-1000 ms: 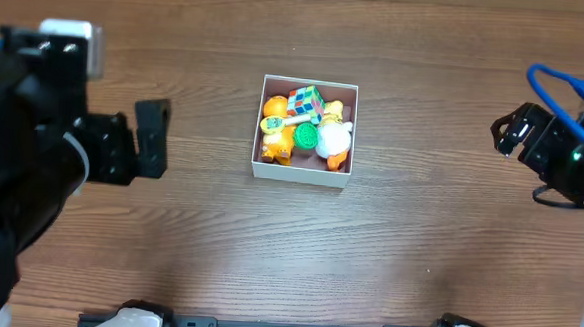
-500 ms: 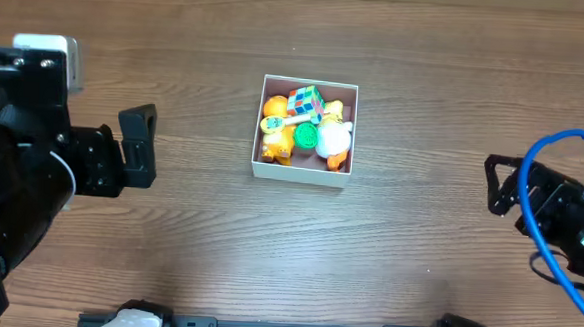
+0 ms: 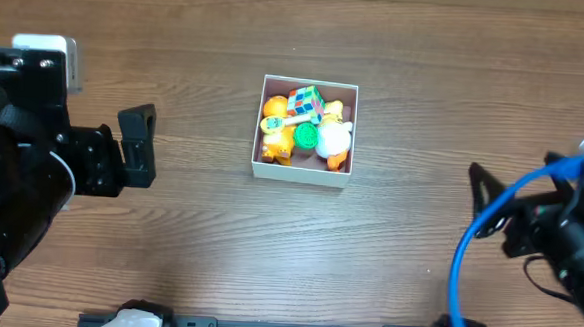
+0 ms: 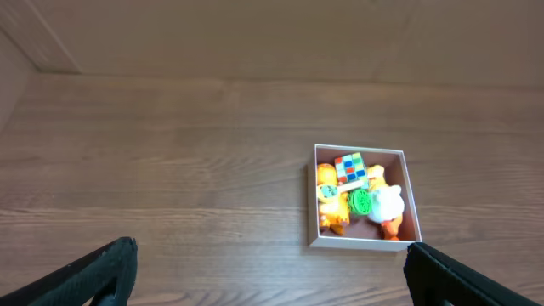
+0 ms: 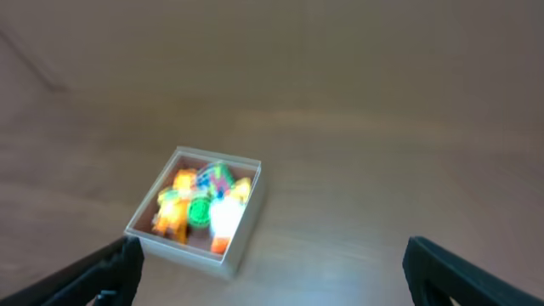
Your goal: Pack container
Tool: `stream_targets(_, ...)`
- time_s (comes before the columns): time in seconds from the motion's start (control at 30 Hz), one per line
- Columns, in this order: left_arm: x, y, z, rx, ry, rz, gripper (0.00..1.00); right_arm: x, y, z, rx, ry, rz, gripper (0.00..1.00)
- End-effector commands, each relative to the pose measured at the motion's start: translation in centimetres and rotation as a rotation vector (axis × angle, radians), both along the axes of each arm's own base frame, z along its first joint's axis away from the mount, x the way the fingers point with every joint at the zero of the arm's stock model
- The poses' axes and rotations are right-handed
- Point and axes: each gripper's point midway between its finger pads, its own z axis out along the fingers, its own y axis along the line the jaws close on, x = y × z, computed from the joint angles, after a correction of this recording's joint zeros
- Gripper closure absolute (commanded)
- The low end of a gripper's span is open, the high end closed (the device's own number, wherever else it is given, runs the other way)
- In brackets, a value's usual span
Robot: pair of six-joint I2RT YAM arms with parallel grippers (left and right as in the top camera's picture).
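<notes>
From overhead, the container (image 3: pixel 301 173) is seen at the middle of the wooden table (image 3: pixel 188 238), packed with a Rubik's cube (image 3: pixel 304 102), a green disc (image 3: pixel 306 136), a white toy (image 3: pixel 335 137) and orange toys (image 3: pixel 275 109). A blue cable (image 3: pixel 473 238) is looped near the table's right edge. In the left wrist view, the left gripper (image 4: pixel 270 255) is spread wide and empty, well apart from the container (image 4: pixel 361 241). In the blurred right wrist view, the right gripper (image 5: pixel 272 251) is likewise spread wide, nothing gripped, with the container (image 5: pixel 183 253) lying ahead.

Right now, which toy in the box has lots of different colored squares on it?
The puzzle cube at the container's far edge. The other toys are mostly orange, green or white.
</notes>
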Motion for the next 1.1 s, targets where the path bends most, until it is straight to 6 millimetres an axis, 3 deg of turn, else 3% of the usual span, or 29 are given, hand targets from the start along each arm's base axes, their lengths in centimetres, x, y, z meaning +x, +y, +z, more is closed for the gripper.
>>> stream_targets(0.0,0.2,0.3,0.0,-0.001,0.002,0.022,0.00,-0.2,1.6,-5.3,-0.034,0.017,0.104,0.00)
stream_targets(0.07,0.2,0.3,0.0,-0.001,0.002,0.022,0.00,-0.2,2.3,-10.5,-0.029,0.031,0.139,0.00)
stream_targets(0.2,0.2,0.3,0.0,-0.001,0.002,0.022,0.00,-0.9,3.0,-17.7,-0.024,0.077,0.171,0.00)
stream_targets(0.37,0.2,0.3,0.0,-0.001,0.002,0.022,0.00,-1.9,3.4,-22.9,-0.027,0.052,0.194,0.00)
stream_targets(0.57,0.2,0.3,0.0,-0.001,0.002,0.022,0.00,-1.2,3.4,-24.9,-0.040,-0.086,0.192,0.00)
stream_targets(0.77,0.2,0.3,0.0,-0.001,0.002,0.022,0.00,0.0,3.4,-27.5,-0.042,-0.095,0.192,0.00)
stream_targets(1.07,0.2,0.3,0.0,-0.001,0.002,0.022,0.00,0.2,3.4,-27.4,-0.044,-0.107,0.188,0.00)
